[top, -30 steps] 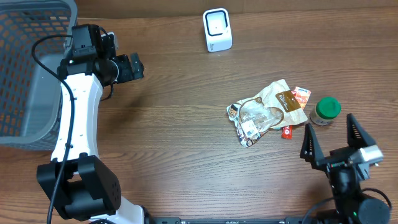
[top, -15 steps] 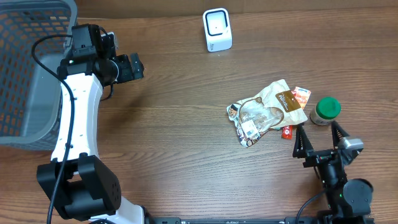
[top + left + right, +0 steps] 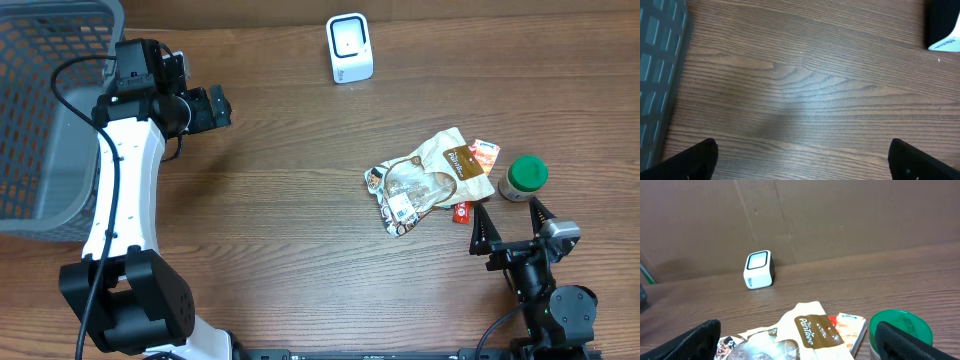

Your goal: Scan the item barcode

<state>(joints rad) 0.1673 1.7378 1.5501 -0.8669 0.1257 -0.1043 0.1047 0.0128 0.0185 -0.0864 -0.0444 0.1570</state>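
Brown wood-grain table [image 3: 290, 210] holds the crinkly tan-and-clear plastic snack bag [image 3: 432, 180] at three o'clock of centre, ten o'clock of the wide-open, empty right gripper [image 3: 506, 209], while the left gripper [image 3: 222, 108] gapes empty too; we judge it light, floppy, slippery, best pinched at a sealed edge.

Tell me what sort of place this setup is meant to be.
Probably a mock shop checkout on a wooden table: a small white barcode scanner stands at the back, a grey mesh basket sits to one side, and packaged snacks and a green-lidded jar lie waiting.
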